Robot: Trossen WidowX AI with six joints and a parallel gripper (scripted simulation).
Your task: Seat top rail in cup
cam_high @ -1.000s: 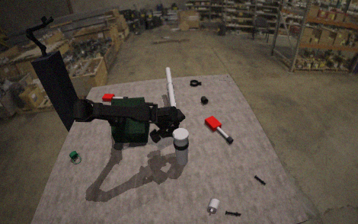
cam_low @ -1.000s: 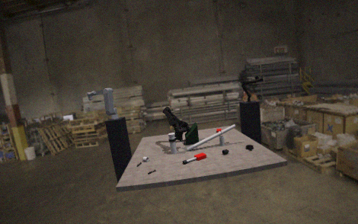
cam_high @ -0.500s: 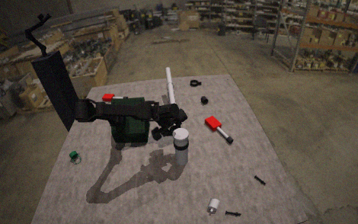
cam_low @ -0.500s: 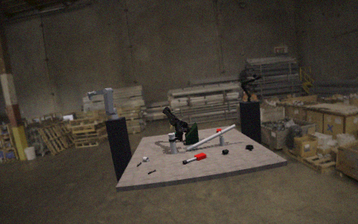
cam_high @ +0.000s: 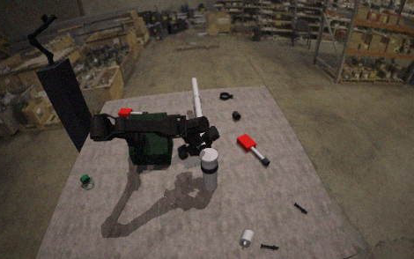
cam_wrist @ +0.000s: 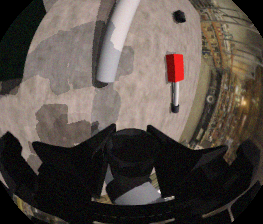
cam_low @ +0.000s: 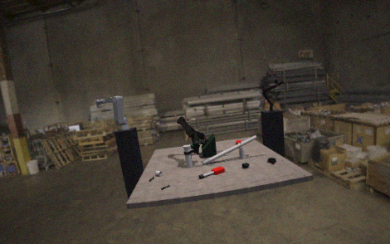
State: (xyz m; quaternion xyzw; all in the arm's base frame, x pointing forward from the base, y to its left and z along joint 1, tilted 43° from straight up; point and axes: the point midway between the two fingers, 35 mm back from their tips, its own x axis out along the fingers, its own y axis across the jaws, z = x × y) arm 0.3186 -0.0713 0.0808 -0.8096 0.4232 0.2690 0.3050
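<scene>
The white rail (cam_high: pixel 198 107) (cam_low: pixel 236 147) (cam_wrist: pixel 118 42) slopes down to its cut end, which rests low at or near the table, outside the cup. The big post (cam_high: pixel 210 181) (cam_low: pixel 188 160) is grey with a pale cap (cam_high: pixel 209 154) (cam_wrist: pixel 138 194). The dark brace band (cam_high: pixel 209 170) sits below that cap. The black rail-end cup (cam_wrist: pixel 132 150) is between the fingertips. My gripper (cam_wrist: pixel 131 127) is shut on it, beside the post and clear of the rail. The loop cap is too small to tell.
A dark green block (cam_high: pixel 151 147) (cam_low: pixel 209 146) stands beside the arm. A red-headed tool (cam_high: pixel 246 142) (cam_low: pixel 218 170) (cam_wrist: pixel 174 67) lies on the rail's other side. Small black fittings (cam_high: pixel 236 115) (cam_low: pixel 271 160) lie farther back. Bolts (cam_high: pixel 300 208) and a white piece (cam_high: pixel 247 237) lie near the front.
</scene>
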